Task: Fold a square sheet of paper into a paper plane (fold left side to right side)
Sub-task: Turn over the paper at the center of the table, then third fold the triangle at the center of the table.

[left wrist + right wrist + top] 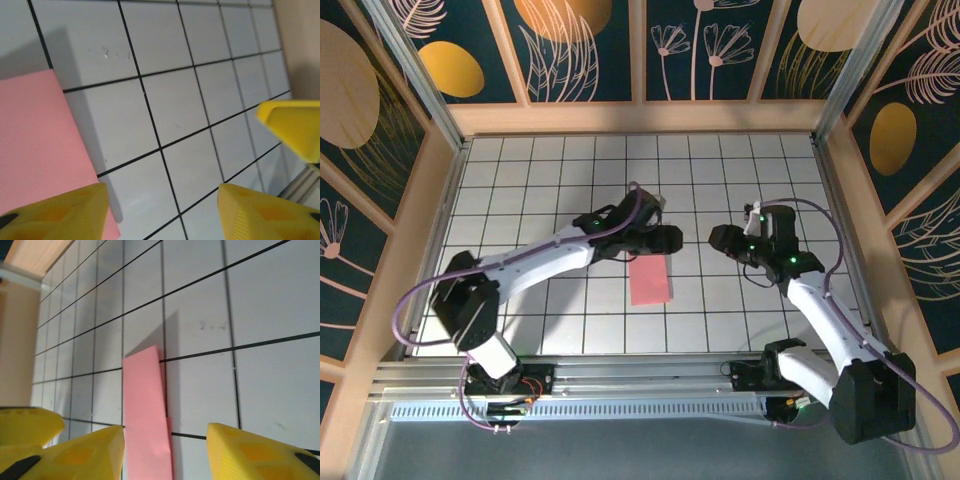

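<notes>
The square sheet of paper (651,282) lies flat on the tiled table, folded over into a salmon-pink rectangle rather than a paper plane. In the right wrist view the paper (145,410) shows a layered edge along its right side. My left gripper (666,239) hovers just beyond the paper's far edge, open and holding nothing. From the left wrist, the paper (35,150) sits off to the left of the left gripper (162,210). My right gripper (723,240) is to the right of the paper. The right gripper (165,450) is open and empty, with the paper below, off to its left.
The white grid table (560,170) is walled by a wooden frame (630,117) at the back and sides. The two grippers face each other about one tile apart. A yellow fingertip of the right gripper (295,127) shows in the left wrist view.
</notes>
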